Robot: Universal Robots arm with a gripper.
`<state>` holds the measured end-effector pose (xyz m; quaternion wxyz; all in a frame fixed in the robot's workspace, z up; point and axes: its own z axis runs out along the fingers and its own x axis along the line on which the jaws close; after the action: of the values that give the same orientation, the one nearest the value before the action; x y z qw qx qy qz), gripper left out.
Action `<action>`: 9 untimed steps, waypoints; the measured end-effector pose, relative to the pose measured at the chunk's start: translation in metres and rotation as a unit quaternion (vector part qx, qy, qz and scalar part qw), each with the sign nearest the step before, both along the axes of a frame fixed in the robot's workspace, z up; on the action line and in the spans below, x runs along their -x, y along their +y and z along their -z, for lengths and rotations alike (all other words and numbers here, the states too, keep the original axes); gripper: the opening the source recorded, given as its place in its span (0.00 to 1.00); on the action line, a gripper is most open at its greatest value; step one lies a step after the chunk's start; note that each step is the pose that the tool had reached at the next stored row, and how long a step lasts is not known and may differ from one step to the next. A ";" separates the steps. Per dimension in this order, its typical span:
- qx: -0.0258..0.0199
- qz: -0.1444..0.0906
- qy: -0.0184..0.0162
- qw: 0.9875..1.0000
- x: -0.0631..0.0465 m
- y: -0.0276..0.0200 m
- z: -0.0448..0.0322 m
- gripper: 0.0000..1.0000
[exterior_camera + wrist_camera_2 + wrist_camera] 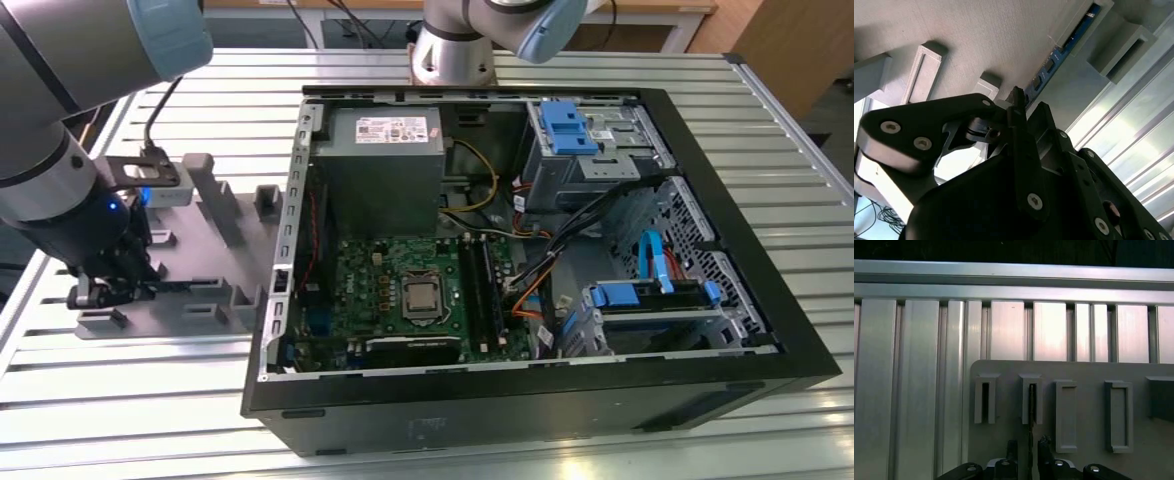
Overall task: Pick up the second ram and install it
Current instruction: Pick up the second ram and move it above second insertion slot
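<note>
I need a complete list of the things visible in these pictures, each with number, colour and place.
table: one, silver, slatted, under everything.
computer case: one, black, open, on the table.
motherboard: one, green, inside the case.
power supply: one, grey, inside the case, beside the motherboard.
drive brackets: two, blue, inside the case.
fixture block: one, grey, on the table, at the exterior view's left of the case.
second ram: one, dark board with blue strip, on edge in a fixture block slot.
arms: two, grey with light blue caps, one over the fixture block, one behind the case.
gripper: one, black, jaws open, one on each side of the second ram.
</note>
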<state>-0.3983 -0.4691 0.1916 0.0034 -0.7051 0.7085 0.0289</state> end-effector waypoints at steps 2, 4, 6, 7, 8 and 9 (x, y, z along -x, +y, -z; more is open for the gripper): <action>-0.001 0.000 0.000 1.000 0.000 0.0000 0.0004 0.30; -0.001 0.000 0.000 1.000 0.000 0.0000 0.0008 0.29; -0.002 0.000 0.000 1.000 0.000 0.0000 0.0012 0.22; -0.002 0.000 0.000 1.000 0.000 0.0000 0.0013 0.22; -0.002 0.000 0.000 1.000 0.000 0.0000 0.0015 0.22; -0.002 0.000 0.000 1.000 0.000 0.0000 0.0016 0.22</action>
<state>-0.3983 -0.4691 0.1901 0.0051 -0.7051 0.7084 0.0307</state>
